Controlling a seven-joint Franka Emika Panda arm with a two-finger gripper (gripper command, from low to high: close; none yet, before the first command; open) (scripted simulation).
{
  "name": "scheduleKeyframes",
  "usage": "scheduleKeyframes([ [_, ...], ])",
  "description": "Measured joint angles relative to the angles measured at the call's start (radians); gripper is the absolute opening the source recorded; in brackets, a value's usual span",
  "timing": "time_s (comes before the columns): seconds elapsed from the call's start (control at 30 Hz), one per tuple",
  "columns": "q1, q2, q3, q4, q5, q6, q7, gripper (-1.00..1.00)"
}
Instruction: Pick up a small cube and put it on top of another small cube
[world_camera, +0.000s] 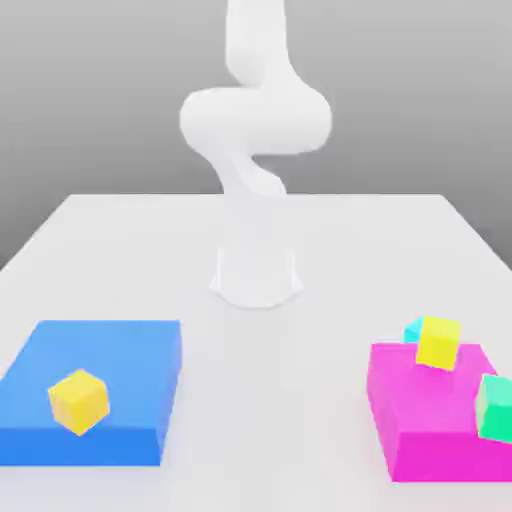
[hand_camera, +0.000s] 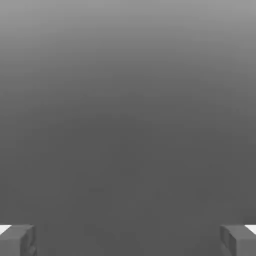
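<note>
Arm: the white arm (world_camera: 255, 120) rises from a round base (world_camera: 256, 275) near the middle of the bench (world_camera: 250, 230) and curls upward past the top of the exterior view.

Claw: the hand view has the claw (hand_camera: 128, 240) with two grey fingertips (hand_camera: 17, 240), one at each side of the picture, wide apart. Nothing lies between them; plain grey background sits behind.

Blue block: a flat blue block (world_camera: 120, 370) lies at the bench's near corner on the exterior view's left.

First yellow cube: a yellow cube (world_camera: 78, 401) rests on top of the blue block, near its front edge.

Pink block: a pink block (world_camera: 425, 420) lies at the bench's near corner on the exterior view's right.

Small cube: the cyan cube (world_camera: 412, 329) sits at the back of the pink block, mostly hidden behind another yellow cube. Whether it rests on the block or on the bench just behind cannot be told.

Second yellow cube: this yellow cube (world_camera: 438, 342) sits tilted at the pink block's back edge, touching the cyan cube.

Green cube: a green cube (world_camera: 495, 408) is at the pink block's right side.

Markings: no writing or labels can be read on any item.
</note>
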Motion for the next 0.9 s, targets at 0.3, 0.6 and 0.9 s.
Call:
scheduleKeyframes([
  [0.3,0.253,0.222,0.022,-0.174,-0.003,0.165,-0.394,0.00],
  [0.6,0.495,0.440,0.048,-0.345,0.001,0.326,-0.786,0.00],
  [0.9,0.697,0.657,0.118,-0.516,0.019,0.487,-1.188,0.00],
])
